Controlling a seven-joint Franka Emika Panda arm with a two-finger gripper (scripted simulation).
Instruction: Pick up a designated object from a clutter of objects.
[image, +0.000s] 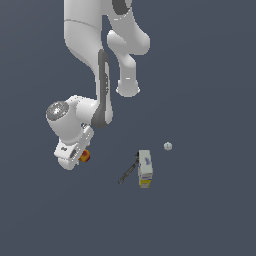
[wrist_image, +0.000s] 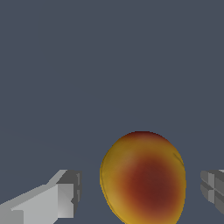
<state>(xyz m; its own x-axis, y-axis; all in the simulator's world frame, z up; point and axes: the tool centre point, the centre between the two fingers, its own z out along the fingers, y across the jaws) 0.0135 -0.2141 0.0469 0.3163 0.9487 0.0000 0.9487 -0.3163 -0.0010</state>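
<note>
Claw (wrist_image: 140, 192) spread wide, orange-yellow ball (wrist_image: 143, 177) sitting between the fingers (wrist_image: 61, 199) with a gap on each side, untouched. In the exterior view, ball (image: 85, 156) partly hidden by the claw (image: 75, 156), most of it showing. Well off from the claw: white box (image: 145, 168), thin dark stick (image: 128, 172) beside it, tiny whitish ball (image: 168, 146) beyond. Fingers, all but the tips, cut off at the wrist picture's edge.

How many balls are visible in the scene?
2. The orange ball sits between the gripper fingers, at the exterior view's left. The tiny white ball lies right of the box. The arm may hide others.
</note>
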